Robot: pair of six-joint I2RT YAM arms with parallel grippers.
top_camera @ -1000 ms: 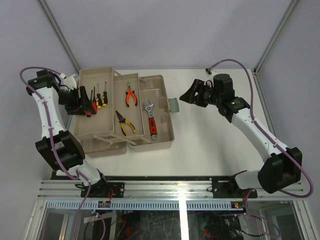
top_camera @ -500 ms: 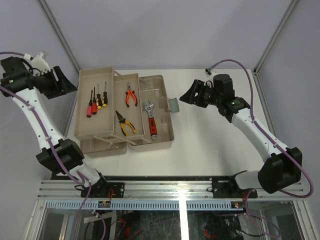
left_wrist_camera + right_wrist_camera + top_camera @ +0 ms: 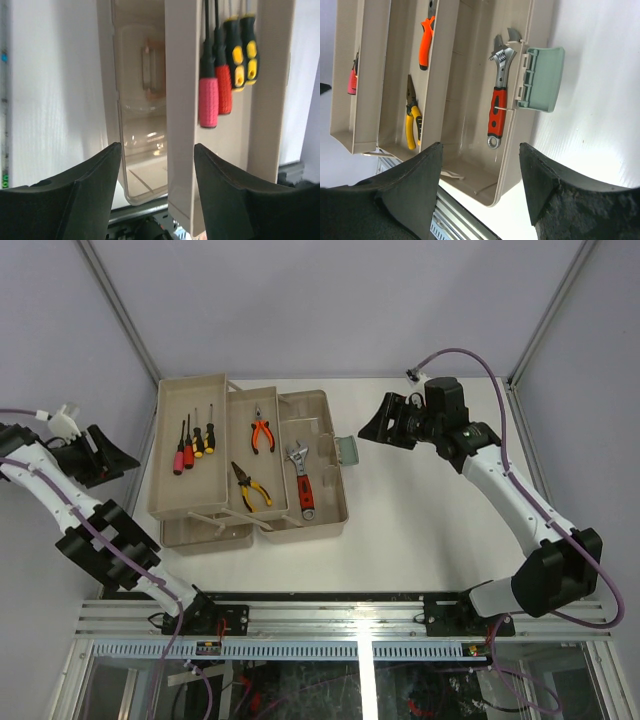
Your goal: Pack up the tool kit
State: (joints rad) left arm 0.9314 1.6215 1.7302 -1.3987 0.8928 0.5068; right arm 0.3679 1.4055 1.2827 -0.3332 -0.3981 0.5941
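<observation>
Here, nearest the arm bases, the toolbox (image 3: 337,502) stands open on the left half of the white table (image 3: 430,530). Its translucent lid (image 3: 190,532) lies folded out under the left tray. Three beige compartments lie side by side: the left tray (image 3: 170,495), the middle tray (image 3: 245,452) and the box base on the right.

Seven tools are counted. The middle tray holds two pliers, the yellow-handled pair (image 3: 250,488) at the near end and the orange-handled pair (image 3: 262,430) at the far end. The base holds one wrench (image 3: 301,480), red grip toward the viewer and head pointing away. Four screwdrivers (image 3: 190,445) lie in a row in the far half of the left tray, two with red handles and two with black-and-yellow handles. One pale green latch (image 3: 346,450) hangs on the outer right wall of the base.

The left gripper (image 3: 157,150) hangs beyond the table's left edge, fingers spread and empty. Farthest, the right gripper (image 3: 481,150) hovers right of the latch, likewise spread and empty.
</observation>
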